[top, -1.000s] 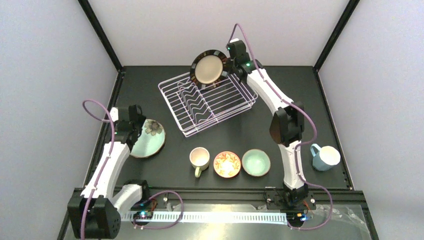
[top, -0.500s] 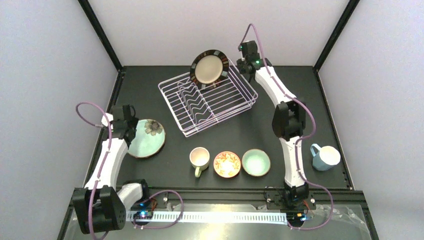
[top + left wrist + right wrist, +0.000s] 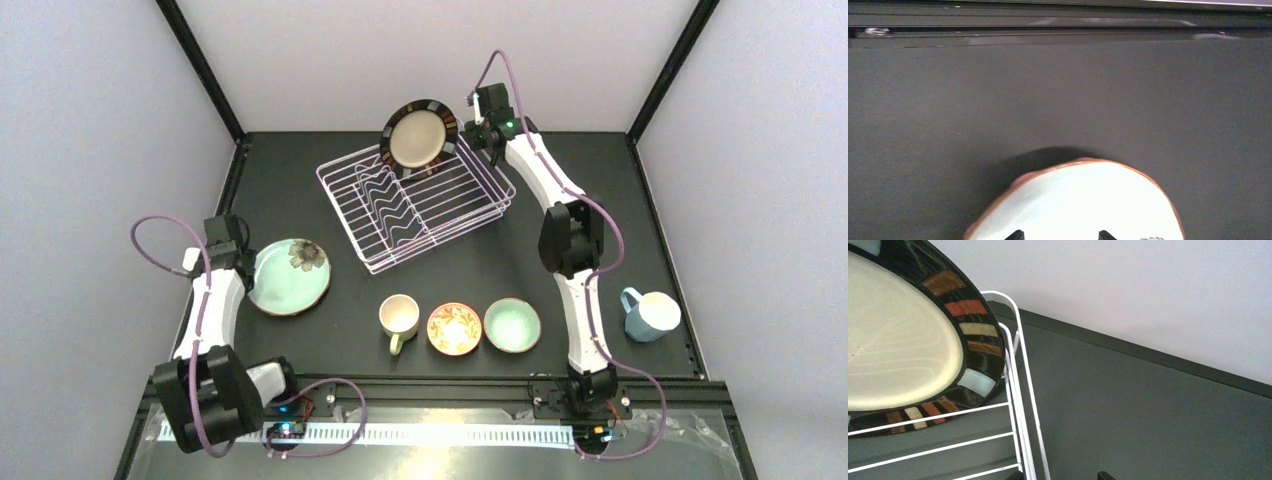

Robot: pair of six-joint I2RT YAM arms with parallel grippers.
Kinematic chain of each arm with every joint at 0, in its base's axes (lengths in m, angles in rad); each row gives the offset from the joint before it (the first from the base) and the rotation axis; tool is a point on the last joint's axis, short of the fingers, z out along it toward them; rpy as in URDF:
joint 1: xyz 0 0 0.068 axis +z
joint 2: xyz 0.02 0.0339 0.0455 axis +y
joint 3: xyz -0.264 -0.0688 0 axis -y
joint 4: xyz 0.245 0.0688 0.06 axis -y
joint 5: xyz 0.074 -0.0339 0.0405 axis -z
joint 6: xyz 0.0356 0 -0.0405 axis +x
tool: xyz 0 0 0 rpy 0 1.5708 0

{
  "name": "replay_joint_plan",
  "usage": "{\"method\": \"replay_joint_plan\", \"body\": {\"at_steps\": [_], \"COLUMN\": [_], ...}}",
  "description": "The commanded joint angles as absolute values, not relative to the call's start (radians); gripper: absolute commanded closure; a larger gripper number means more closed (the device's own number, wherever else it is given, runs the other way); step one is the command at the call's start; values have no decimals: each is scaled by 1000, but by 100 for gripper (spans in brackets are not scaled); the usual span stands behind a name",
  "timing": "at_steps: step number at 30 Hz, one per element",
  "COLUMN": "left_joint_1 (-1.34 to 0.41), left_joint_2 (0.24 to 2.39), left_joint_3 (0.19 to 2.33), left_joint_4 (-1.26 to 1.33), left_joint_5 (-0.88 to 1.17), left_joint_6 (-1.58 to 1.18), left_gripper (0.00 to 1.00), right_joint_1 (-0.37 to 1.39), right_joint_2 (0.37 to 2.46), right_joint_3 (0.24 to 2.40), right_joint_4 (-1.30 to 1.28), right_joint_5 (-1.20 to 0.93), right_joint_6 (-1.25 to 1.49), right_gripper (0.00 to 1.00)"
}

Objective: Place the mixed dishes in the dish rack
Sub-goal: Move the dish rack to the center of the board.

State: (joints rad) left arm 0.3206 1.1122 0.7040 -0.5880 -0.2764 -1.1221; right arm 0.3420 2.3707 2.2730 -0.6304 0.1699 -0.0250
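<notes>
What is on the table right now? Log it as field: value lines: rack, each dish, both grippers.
dish rack: white wire, angled, far middle of the table
cream plate with dark striped rim: standing on edge at the rack's far end
teal flower plate: flat on the table, left side
front row, left to right: cream mug, red-orange bowl, mint bowl, all outside the rack
blue mug: table's right edge
left gripper: open, over the teal plate's rim
right gripper: open, beside the striped plate
</notes>
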Motion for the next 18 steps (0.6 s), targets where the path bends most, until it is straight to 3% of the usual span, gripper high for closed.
{"method": "replay_joint_plan", "body": {"at_steps": [1, 18], "left_joint_1": [381, 472], "left_joint_2": [1136, 1135], "left_joint_3": [724, 623], "left_joint_4": [-660, -650], "left_joint_5": [-284, -260], "left_joint_6": [-1123, -1173], "left_gripper": [15, 14], "right_joint_1": [327, 295], "right_joint_2": [2403, 2441], "right_joint_3": [2304, 2312], "right_joint_4": [-642, -638], "right_joint_5": [120, 22], "right_joint_6": [-8, -5], "right_gripper": [15, 15]}}
